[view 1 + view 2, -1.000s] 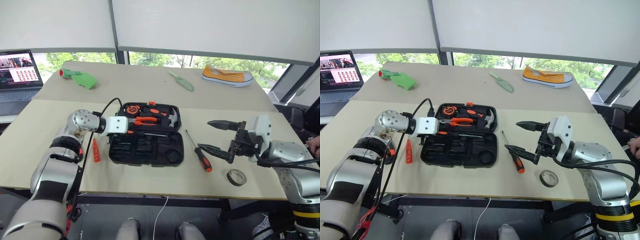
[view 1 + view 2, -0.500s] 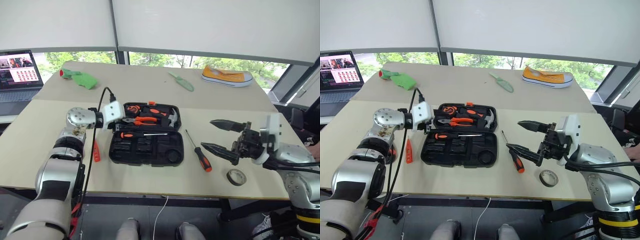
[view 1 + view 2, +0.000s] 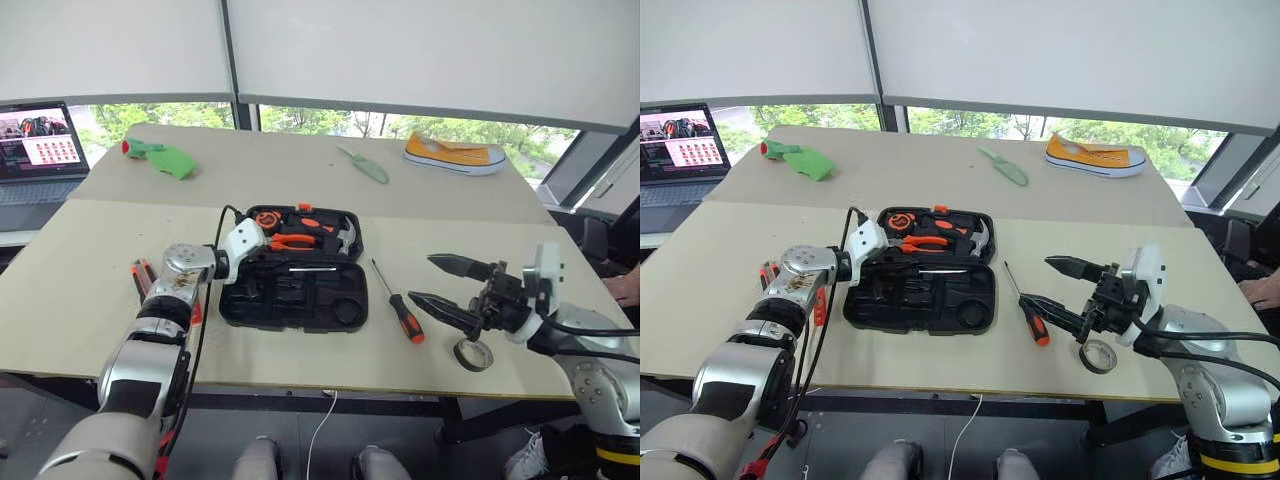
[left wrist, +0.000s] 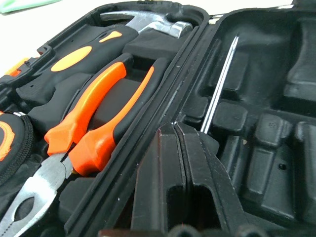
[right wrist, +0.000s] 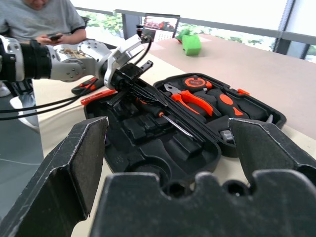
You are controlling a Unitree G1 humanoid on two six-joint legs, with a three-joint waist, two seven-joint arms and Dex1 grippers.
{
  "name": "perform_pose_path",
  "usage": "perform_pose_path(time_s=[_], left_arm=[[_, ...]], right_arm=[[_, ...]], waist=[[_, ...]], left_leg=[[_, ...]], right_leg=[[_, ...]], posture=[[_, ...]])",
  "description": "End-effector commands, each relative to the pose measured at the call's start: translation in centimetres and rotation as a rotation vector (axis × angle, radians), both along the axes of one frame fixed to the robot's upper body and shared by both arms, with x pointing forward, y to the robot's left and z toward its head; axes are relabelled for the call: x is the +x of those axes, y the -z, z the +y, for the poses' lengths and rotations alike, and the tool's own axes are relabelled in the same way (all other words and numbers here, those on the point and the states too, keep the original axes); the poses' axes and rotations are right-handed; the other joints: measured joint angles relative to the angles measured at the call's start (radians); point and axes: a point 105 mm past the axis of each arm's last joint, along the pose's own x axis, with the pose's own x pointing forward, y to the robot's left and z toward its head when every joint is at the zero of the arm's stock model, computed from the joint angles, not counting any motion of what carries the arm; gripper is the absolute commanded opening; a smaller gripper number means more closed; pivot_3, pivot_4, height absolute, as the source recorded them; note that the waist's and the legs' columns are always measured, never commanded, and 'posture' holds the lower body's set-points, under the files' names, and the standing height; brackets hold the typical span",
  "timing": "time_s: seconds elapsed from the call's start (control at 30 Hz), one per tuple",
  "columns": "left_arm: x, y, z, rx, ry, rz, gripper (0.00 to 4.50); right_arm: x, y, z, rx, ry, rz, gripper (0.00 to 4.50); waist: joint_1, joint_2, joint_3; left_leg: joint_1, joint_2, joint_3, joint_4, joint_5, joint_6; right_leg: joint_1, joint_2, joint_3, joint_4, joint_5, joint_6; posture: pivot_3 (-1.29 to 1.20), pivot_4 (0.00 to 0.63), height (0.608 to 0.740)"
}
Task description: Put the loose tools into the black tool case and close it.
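The rigid, slim screwdriver lies on the table beside the open black tool case; take its ribbed handle with the open right pincer, left pincer closed.

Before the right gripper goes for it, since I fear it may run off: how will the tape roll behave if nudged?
The tape roll lies flat on its side, so it should slide, not roll. It looks small and light. It sits near the table edge, so an outward push risks dropping it.
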Motion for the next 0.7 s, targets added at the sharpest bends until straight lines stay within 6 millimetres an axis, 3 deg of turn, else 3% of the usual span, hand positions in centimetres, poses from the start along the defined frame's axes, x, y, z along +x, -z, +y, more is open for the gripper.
perform_pose_path(time_s=[0.03, 0.27, 0.33, 0.47, 0.5, 0.57, 0.6, 0.7], left_arm=[[-0.7, 1.7, -1.1, 0.079, 0.06, 0.028, 0.05], [-1.6, 3.6, -1.2, 0.213, 0.122, 0.024, 0.05], [-1.4, 3.3, -1.3, 0.18, 0.105, 0.006, 0.05], [-0.6, -1.4, -0.7, -0.112, 0.048, -0.111, 0.05], [-0.8, -2.4, -0.4, -0.161, 0.059, -0.141, 0.56], [-1.8, -4.9, 0.9, -0.268, 0.111, -0.238, 0.93], [-2.3, -5.6, 1.3, -0.301, 0.134, -0.267, 1.42], [-4.2, -5.3, 3.2, -0.278, 0.206, -0.202, 2.4]], right_arm=[[-0.4, -1.0, 0.1, -0.003, 0.016, -0.04, 4.5], [0.2, -0.3, 0.1, -0.015, 0.081, -0.025, 4.5], [0.3, -0.2, 0.0, -0.013, 0.102, -0.031, 4.5], [0.0, -0.6, -0.8, 0.007, 0.152, -0.046, 4.5], [-0.2, -0.7, -1.1, 0.015, 0.166, -0.047, 4.5], [-1.0, -0.2, -2.3, 0.01, 0.207, -0.001, 4.5], [-1.2, 0.0, -2.7, 0.0, 0.226, 0.007, 4.5], [-2.2, 1.2, -4.4, -0.046, 0.303, 0.055, 4.5]], waist=[[0.0, 0.0, 0.0], [0.004, 0.003, -0.002], [0.005, 0.005, -0.003], [0.006, 0.005, -0.004], [0.005, 0.005, -0.003], [0.003, 0.005, -0.003], [0.002, 0.005, -0.003], [-0.003, 0.005, -0.003]], left_leg=[[0.0, 0.0, 0.0, 0.0, 0.0, 0.0], [0.0, 0.0, 0.0, 0.0, 0.0, 0.0], [0.0, 0.0, 0.0, 0.0, 0.0, 0.0], [0.0, 0.0, 0.0, 0.0, 0.0, 0.0], [0.0, 0.0, 0.0, 0.0, 0.0, 0.0], [-0.002, 0.0, 0.0, 0.0, 0.0, 0.0], [-0.003, 0.0, 0.0, -0.001, 0.0, 0.0], [-0.002, 0.0, 0.0, -0.001, 0.0, 0.0]], right_leg=[[0.0, 0.0, 0.0, 0.0, 0.0, 0.0], [0.0, 0.0, 0.0, 0.0, 0.0, 0.0], [0.001, 0.0, 0.0, -0.001, 0.0, 0.0], [0.0, 0.0, 0.0, -0.001, 0.0, 0.0], [0.0, 0.0, 0.0, -0.001, 0.0, 0.0], [-0.001, 0.0, 0.0, -0.001, 0.0, 0.0], [-0.002, 0.0, 0.0, -0.001, 0.0, 0.0], [-0.002, 0.0, 0.0, -0.001, 0.0, 0.0]], posture=[[0.0, 0.15, 0.74], [0.0, 0.15, 0.74], [0.0, 0.15, 0.74], [0.0, 0.15, 0.74], [0.0, 0.15, 0.74], [0.0, 0.15, 0.74], [0.0, 0.15, 0.74], [0.0, 0.15, 0.74]])
